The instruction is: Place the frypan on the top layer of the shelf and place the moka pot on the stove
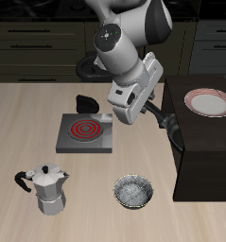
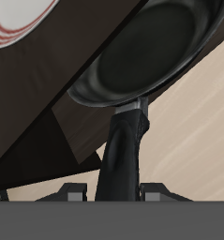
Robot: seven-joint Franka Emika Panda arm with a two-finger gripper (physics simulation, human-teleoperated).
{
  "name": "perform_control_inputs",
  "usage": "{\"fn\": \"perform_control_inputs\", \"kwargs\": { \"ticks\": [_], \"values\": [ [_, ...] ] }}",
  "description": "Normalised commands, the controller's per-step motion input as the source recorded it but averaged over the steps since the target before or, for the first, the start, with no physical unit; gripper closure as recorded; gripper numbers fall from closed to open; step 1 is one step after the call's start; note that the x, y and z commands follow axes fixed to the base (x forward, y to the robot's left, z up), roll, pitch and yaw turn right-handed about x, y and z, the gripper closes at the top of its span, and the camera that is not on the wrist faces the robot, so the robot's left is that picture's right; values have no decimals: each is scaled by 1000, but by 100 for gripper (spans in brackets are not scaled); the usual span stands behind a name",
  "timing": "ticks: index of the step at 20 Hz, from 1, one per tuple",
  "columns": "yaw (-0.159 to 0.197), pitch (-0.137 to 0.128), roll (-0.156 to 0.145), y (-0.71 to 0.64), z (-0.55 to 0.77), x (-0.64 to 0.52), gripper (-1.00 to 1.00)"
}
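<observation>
My gripper (image 1: 152, 111) is shut on the long black handle of the frypan (image 1: 169, 125) and holds it in the air at the edge of the dark shelf (image 1: 207, 156). In the wrist view the round black frypan (image 2: 151, 47) hangs tilted partly under the shelf's top board, its handle running back between the fingers of my gripper (image 2: 113, 192). The silver moka pot (image 1: 48, 187) stands upright near the table's front edge, apart from the stove (image 1: 85, 132). The grey stove with its red coil has nothing on it.
A white plate with a pink rim (image 1: 209, 102) (image 2: 15, 19) lies on the shelf's top. A small silvery patterned bowl (image 1: 133, 193) sits near the front edge beside the shelf. A small black object (image 1: 86, 101) sits just behind the stove.
</observation>
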Motion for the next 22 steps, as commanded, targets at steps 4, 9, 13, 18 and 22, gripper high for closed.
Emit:
{"fn": "perform_control_inputs", "kwargs": {
  "ticks": [4, 9, 13, 18, 22],
  "values": [
    [-31, -13, 13, 16, 71, -62, -100],
    [-36, -6, 16, -4, 40, -19, -100],
    [-31, -16, -17, -94, 45, -43, -100],
    [-109, 23, -19, -225, 186, -90, -100],
    [-122, 45, -17, -278, 182, -186, -100]
  ]
}}
